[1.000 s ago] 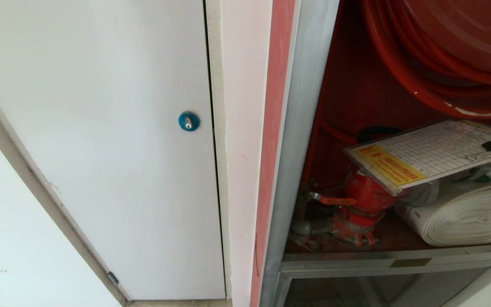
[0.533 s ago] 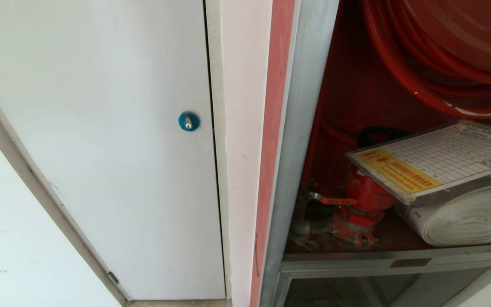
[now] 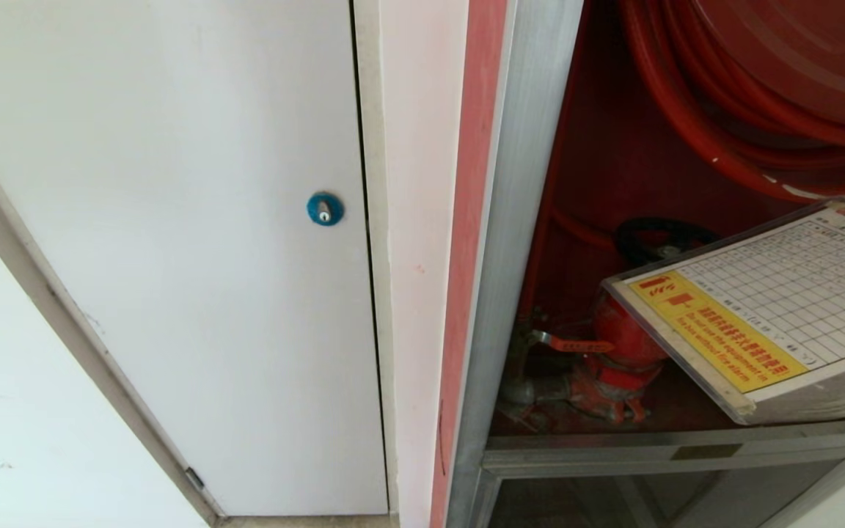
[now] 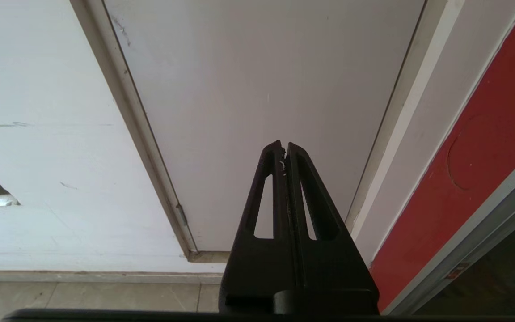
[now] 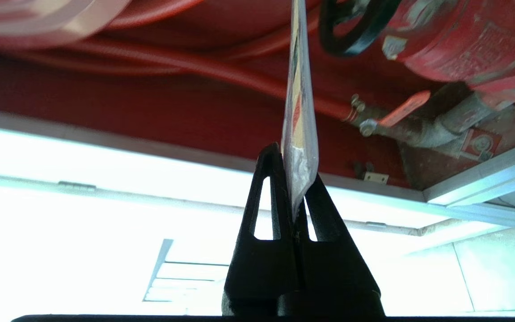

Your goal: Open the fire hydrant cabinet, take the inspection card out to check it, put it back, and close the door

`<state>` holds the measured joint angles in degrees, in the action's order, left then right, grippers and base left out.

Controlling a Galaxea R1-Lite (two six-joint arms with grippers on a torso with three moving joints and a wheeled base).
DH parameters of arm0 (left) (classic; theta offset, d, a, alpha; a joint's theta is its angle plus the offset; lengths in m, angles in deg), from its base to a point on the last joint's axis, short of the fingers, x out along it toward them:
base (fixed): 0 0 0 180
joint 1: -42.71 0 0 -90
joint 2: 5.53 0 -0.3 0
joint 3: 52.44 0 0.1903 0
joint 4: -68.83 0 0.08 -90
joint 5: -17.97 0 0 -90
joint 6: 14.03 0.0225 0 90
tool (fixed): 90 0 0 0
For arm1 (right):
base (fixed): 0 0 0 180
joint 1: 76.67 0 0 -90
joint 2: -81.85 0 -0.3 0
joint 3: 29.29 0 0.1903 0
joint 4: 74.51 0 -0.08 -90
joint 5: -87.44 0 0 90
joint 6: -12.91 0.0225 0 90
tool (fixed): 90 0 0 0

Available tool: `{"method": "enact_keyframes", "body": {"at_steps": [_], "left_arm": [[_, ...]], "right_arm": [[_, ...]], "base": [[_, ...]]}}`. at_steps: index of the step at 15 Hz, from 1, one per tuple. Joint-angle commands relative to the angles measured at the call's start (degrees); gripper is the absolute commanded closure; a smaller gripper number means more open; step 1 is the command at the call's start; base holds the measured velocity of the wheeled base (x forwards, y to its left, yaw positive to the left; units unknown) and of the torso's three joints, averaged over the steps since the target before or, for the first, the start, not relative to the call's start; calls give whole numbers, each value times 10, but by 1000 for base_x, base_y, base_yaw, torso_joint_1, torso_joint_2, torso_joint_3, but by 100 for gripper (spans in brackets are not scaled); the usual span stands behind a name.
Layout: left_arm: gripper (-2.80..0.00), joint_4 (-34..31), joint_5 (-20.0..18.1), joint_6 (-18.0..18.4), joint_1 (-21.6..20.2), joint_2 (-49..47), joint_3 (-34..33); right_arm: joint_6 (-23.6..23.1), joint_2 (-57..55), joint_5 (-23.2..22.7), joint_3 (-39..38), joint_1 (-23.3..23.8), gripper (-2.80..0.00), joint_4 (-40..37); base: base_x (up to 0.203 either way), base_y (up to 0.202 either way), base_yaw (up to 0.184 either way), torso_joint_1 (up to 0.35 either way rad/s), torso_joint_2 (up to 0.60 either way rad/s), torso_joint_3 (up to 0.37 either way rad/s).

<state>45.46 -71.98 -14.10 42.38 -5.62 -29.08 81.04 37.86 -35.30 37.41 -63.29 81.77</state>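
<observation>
The fire hydrant cabinet (image 3: 521,220) stands open on the right of the head view, with a silver frame and a red inside. The inspection card (image 3: 782,308), white grid and yellow strip up, hangs tilted in front of the lower shelf and runs off the right edge. In the right wrist view my right gripper (image 5: 295,167) is shut on the card's edge (image 5: 300,112); this gripper is outside the head view. My left gripper (image 4: 284,150) is shut and empty, parked facing the white wall panel. The door is out of the head view.
Inside the cabinet are a red hose reel (image 3: 774,95), a red valve (image 3: 624,345) with a black handwheel (image 3: 661,238), and a white rolled hose (image 3: 833,400) mostly under the card. A white flush panel with a blue lock (image 3: 325,208) is at left. A lower glass panel (image 3: 650,499) sits below.
The card has come out toward me and looms larger, now covering most of the rolled hose. The right gripper's tip has left the head view at the right edge.
</observation>
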Motion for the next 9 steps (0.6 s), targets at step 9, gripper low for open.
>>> {"method": "enact_keyframes", "body": {"at_steps": [9], "left_arm": [[0,0,0,0,0,-1,0]], "right_arm": [[-81,112,-50,24,-2,0,-127]], "base": [[0,0,0,0,0,0]]}}
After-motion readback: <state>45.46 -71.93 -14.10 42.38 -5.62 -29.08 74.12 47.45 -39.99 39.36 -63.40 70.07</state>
